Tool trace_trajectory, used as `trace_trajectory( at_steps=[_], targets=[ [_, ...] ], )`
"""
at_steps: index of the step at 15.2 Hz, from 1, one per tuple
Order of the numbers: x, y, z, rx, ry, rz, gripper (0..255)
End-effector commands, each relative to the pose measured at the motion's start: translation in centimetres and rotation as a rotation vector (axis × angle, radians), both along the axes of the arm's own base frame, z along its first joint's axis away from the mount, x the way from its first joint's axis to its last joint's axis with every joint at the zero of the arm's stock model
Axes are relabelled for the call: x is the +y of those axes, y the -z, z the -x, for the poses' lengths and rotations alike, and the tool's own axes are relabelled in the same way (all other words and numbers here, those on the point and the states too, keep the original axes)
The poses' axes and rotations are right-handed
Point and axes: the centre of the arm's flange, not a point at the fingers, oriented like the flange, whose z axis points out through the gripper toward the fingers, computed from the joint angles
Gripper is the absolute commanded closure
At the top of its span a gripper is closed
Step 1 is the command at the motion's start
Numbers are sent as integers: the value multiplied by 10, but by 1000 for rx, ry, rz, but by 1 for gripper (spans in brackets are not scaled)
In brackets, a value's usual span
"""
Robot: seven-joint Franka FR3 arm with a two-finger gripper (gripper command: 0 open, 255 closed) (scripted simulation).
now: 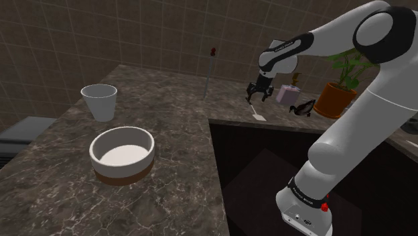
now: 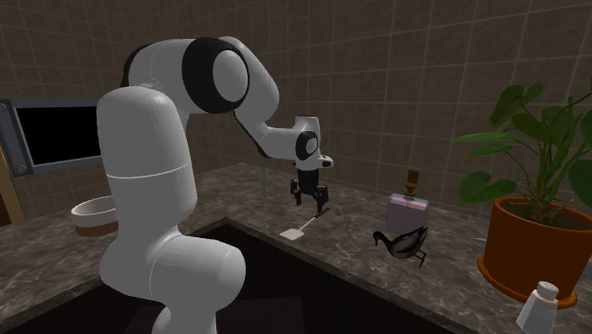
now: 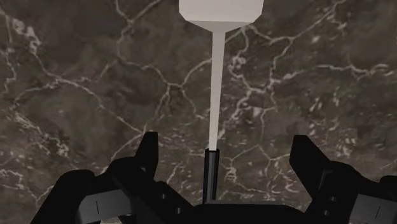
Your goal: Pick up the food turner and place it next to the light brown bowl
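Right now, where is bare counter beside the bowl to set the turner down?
Bare counter lies between the bowl and the edge of the sink, and toward the shoulder view's lower left. The gap between bowl and white cup is tighter. Crowded: behind the sink, around the turner, purple box and potted plant.

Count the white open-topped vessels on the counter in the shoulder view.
2. A cup stands toward the wall; a bowl with a brown base sits nearer the camera. The arm may hide others.
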Motion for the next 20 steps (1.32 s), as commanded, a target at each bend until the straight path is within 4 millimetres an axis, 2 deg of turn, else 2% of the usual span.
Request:
trace_trajectory(
  at_steps=[1,7,15,16,20],
  targets=[
    [-4,11,0,2,10,-1,0],
    [-5,46,-2,2,10,-1,0],
    [-5,46,-2,2,10,-1,0],
    [-5,46,-2,2,10,-1,255],
    [-5,46,-2,2,10,-1,255]
  ],
)
